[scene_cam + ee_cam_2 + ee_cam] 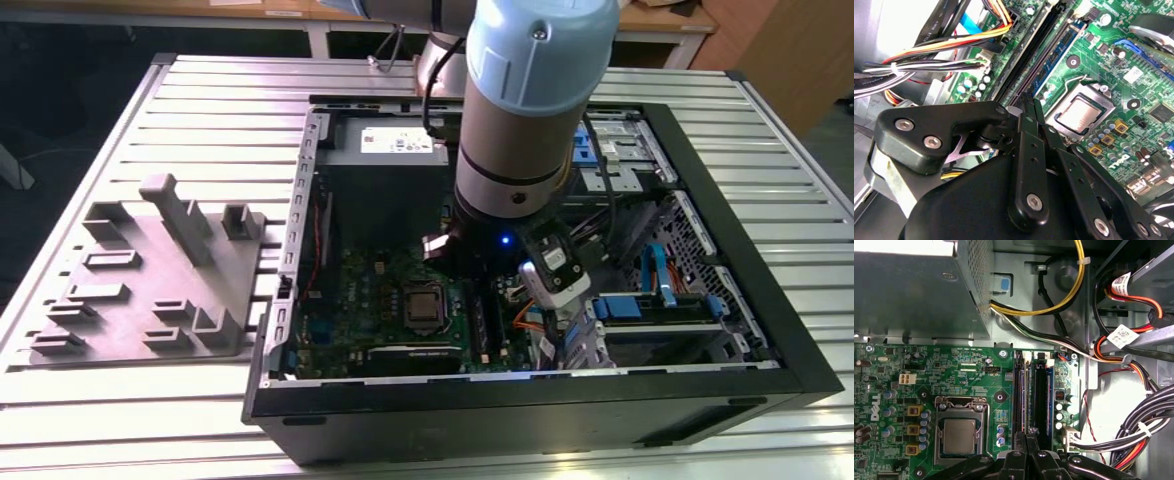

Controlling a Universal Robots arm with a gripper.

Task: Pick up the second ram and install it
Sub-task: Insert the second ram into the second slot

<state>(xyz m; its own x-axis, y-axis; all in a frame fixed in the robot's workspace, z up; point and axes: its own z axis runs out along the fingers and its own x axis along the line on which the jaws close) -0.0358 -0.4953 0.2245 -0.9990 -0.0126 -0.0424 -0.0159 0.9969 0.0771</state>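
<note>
Between the fingers of your hand [1026, 436], which are pinched shut on it, the ram [1024, 390] stands edge-on. It runs straight out ahead of the fingertips along the motherboard [954, 370] slot second from the CPU [960, 436], with cables [1134, 435] opposite.

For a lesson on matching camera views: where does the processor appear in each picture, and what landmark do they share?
Exterior view: the processor lies on the green motherboard, toward the exterior view's left of the arm.
Second wrist view: the processor lies on that same board.
First wrist view: the processor lies on that board too.
Shared landmark: the long black memory slots beside it.
</note>
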